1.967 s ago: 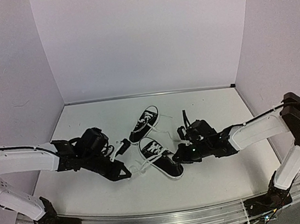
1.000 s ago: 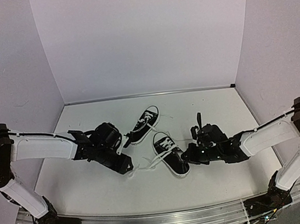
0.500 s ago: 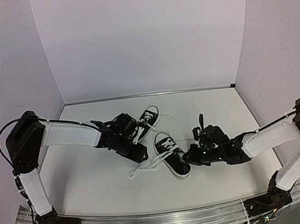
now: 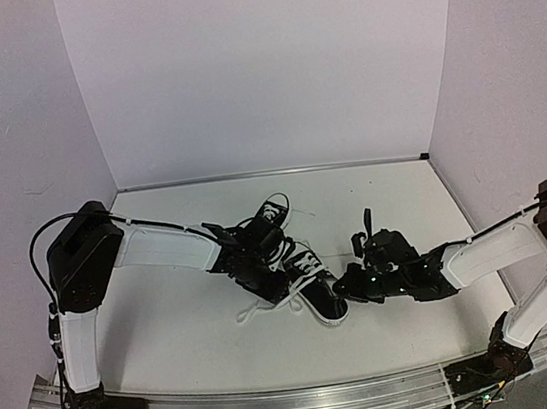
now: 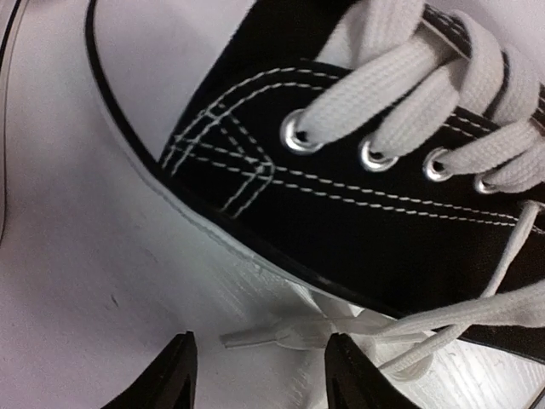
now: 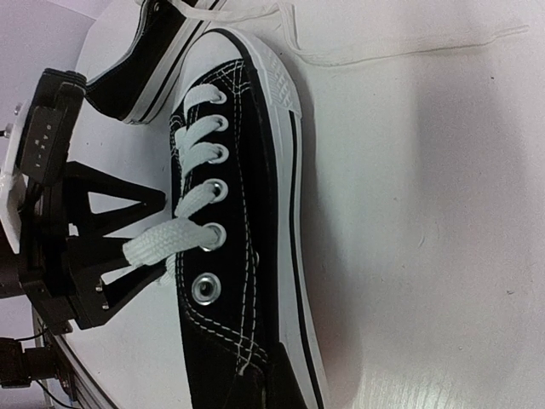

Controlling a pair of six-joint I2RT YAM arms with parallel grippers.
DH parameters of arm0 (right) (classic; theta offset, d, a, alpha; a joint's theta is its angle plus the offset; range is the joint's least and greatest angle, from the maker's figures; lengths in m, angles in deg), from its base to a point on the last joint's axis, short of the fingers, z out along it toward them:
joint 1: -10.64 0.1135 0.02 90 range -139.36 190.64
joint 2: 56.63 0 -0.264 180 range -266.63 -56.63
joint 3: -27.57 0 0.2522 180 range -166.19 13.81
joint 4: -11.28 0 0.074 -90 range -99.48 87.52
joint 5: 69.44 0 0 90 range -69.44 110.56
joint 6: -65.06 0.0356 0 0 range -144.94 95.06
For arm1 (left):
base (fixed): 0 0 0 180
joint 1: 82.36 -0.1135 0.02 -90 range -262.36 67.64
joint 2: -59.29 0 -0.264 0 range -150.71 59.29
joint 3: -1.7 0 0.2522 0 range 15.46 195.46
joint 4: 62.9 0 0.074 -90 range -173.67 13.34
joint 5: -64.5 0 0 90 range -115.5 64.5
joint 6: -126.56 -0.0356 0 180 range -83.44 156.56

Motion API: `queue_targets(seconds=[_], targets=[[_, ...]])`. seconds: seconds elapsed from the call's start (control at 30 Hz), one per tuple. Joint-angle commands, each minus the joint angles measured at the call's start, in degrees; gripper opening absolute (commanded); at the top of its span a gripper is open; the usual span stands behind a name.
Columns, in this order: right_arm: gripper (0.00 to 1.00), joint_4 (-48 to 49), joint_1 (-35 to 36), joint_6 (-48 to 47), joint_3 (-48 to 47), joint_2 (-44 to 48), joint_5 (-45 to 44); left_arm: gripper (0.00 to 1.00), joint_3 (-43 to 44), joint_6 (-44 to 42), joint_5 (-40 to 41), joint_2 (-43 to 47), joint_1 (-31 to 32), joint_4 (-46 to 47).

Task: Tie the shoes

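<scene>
Two small black sneakers with white laces lie mid-table. The far shoe [image 4: 267, 217] lies behind the near shoe [image 4: 316, 282]. My left gripper [image 4: 272, 285] is open and low at the near shoe's left side. In the left wrist view its fingertips [image 5: 180, 375] straddle a loose white lace end [image 5: 255, 338] on the table beside the black canvas [image 5: 341, 213]. My right gripper [image 4: 343, 286] is shut on the near shoe's heel [image 6: 255, 375]. The right wrist view shows the laced eyelets [image 6: 209, 192] and my open left gripper [image 6: 128, 273] beyond.
A loose lace [image 4: 252, 311] trails from the near shoe toward the front left. Another thin lace [image 6: 383, 53] lies on the table past the toe cap. The white table is walled at the back and both sides.
My left arm has swung right, leaving the lace end on the table, and now sits against the near shoe's left side. The right gripper and the shoe have stayed put over the last second.
</scene>
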Motion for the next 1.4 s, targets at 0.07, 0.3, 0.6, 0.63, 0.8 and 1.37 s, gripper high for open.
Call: queue_targets(seconds=[0.07,0.3,0.6,0.63,0.8,1.37], targets=[[0.0,6.6,0.3,1.1,-0.1,1.1,-0.6,0.12,-2.3,0.8,0.4,2.3,-1.0,-5.0],[0.0,12.3,3.3,4.5,-3.2,-6.6,2.3,0.0,-2.5,1.8,1.6,9.1,-6.5,-3.8],[0.0,12.8,7.4,11.3,-6.6,-10.4,-1.3,0.12,2.2,0.9,-0.9,10.2,-8.8,-6.8],[0.0,12.4,7.4,11.9,-5.6,-9.1,-2.9,0.2,1.4,1.4,-1.3,10.0,-8.7,-6.4],[0.0,9.4,7.4,12.0,-1.7,-2.1,-7.4,0.36,-3.7,3.1,-4.2,10.5,-8.5,-1.3],[0.0,6.3,7.4,12.4,4.7,4.5,-11.4,0.43,3.3,4.2,-5.3,-0.2,-3.5,0.8]])
